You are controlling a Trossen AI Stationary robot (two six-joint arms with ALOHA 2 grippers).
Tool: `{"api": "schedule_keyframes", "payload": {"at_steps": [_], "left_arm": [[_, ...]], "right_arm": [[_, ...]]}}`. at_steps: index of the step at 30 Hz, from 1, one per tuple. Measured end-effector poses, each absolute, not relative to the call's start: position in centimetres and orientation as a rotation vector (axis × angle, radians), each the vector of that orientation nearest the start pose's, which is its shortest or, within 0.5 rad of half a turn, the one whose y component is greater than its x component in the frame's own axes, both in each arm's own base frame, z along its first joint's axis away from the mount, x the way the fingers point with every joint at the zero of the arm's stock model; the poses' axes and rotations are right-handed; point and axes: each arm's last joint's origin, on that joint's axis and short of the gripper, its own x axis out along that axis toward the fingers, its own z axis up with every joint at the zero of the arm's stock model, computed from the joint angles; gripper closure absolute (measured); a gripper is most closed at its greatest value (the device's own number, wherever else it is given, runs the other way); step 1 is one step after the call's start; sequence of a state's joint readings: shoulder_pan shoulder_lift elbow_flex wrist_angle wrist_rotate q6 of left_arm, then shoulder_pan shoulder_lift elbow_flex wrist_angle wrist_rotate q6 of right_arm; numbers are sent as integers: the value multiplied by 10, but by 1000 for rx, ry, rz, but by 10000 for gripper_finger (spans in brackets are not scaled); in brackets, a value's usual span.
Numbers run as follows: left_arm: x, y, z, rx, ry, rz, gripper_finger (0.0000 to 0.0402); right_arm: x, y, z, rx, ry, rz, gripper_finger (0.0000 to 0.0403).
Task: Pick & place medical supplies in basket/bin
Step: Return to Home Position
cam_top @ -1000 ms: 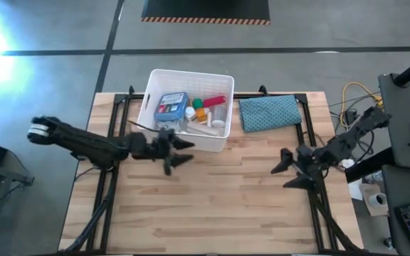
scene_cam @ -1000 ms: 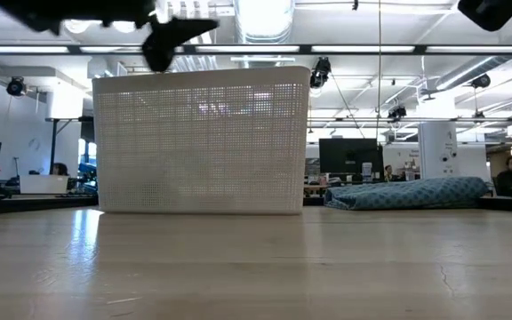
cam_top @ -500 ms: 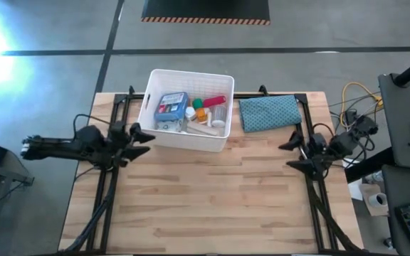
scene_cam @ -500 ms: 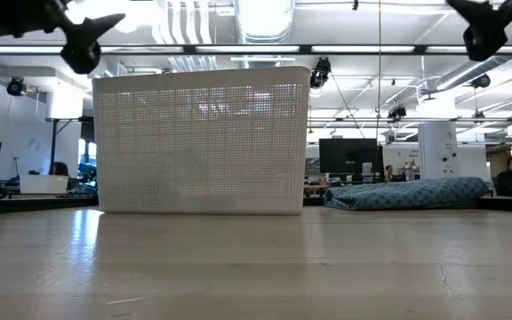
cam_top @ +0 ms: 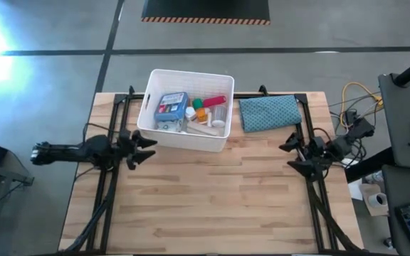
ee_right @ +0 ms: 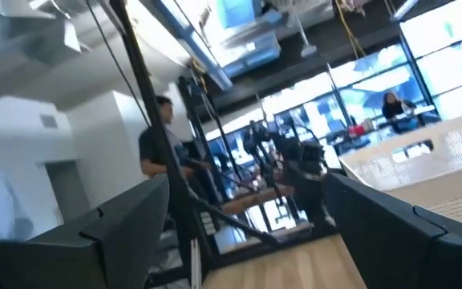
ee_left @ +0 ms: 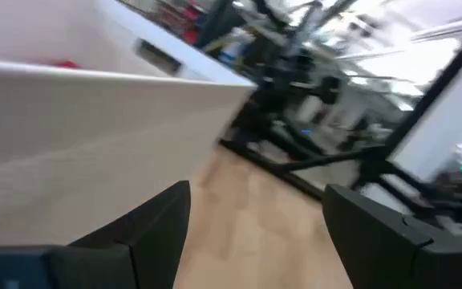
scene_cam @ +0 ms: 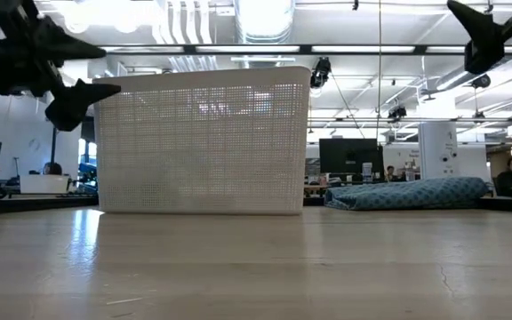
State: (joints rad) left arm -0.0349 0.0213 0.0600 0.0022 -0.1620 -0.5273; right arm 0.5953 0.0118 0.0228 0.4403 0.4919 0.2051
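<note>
The white tub [cam_top: 187, 110] stands at the table's far middle; in it lie a blue and red first-aid pack [cam_top: 169, 107], a red tube [cam_top: 216, 101], a green cube [cam_top: 197, 102], an orange vial and white items. In the low view the tub [scene_cam: 203, 142] hides them. My left gripper [cam_top: 146, 148] is open and empty at the table's left, just near of the tub's left corner. My right gripper [cam_top: 292, 155] is open and empty at the table's right edge. Both wrist views show open fingers with nothing between them.
A blue-grey patterned cloth [cam_top: 269, 112] lies to the right of the tub at the far right; it also shows in the low view [scene_cam: 412, 194]. Black frame rails [cam_top: 112, 128] run along both table sides. The near half of the table is bare wood. People show beyond the table.
My left gripper has drawn back from the tub's near side toward the table's left edge, then crept a little right and lower. My right gripper has moved a little toward the table's far side. Nothing in the tub has moved.
</note>
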Motion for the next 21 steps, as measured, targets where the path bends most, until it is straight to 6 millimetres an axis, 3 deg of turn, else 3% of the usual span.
{"api": "schedule_keyframes", "payload": {"at_steps": [7,11,16,21], "left_arm": [[95,5,179,-508,-25,199,139],[93,7,179,-509,-47,245,139],[94,8,177,-571,-60,293,139],[95,8,174,-658,-51,305,139]], "right_arm": [[78,34,205,397,-372,66,76],[84,30,195,480,-290,-37,76],[84,26,203,364,-359,78,76],[92,26,182,414,-136,183,76]]}}
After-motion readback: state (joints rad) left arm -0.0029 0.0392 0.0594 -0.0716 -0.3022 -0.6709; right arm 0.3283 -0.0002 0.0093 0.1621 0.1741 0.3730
